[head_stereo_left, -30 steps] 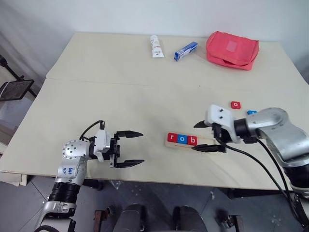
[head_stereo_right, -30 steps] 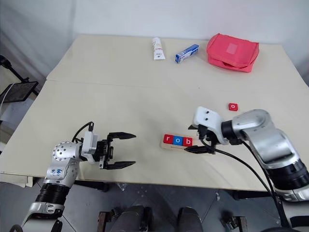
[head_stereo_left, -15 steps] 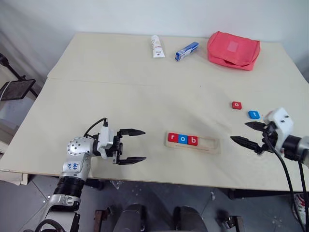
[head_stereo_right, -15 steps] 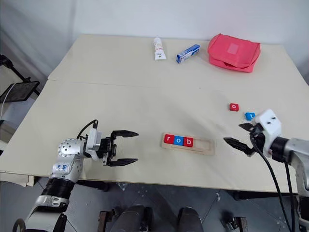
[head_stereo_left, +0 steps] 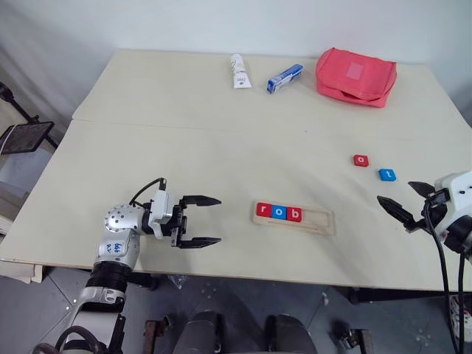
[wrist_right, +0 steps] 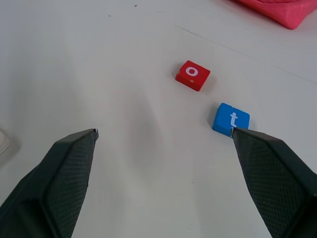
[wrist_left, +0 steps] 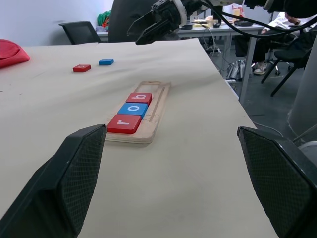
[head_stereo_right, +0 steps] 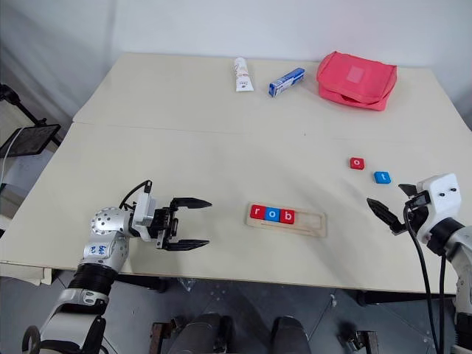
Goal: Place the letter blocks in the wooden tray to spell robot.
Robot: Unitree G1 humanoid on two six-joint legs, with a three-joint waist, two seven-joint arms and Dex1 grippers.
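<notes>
Both hands, left hand [head_stereo_left: 209, 220] and right hand [head_stereo_right: 389, 206], gape wide, holding nothing.

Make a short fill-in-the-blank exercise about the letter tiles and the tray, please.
1. The wooden tray holds ___ tiles.
2. The tile between the two red ones in the tray is ___.
3. The loose red tile on the table shows the letter ___.
4. The loose blue tile shows the letter ___.

Answers: three; blue; o; t
</notes>
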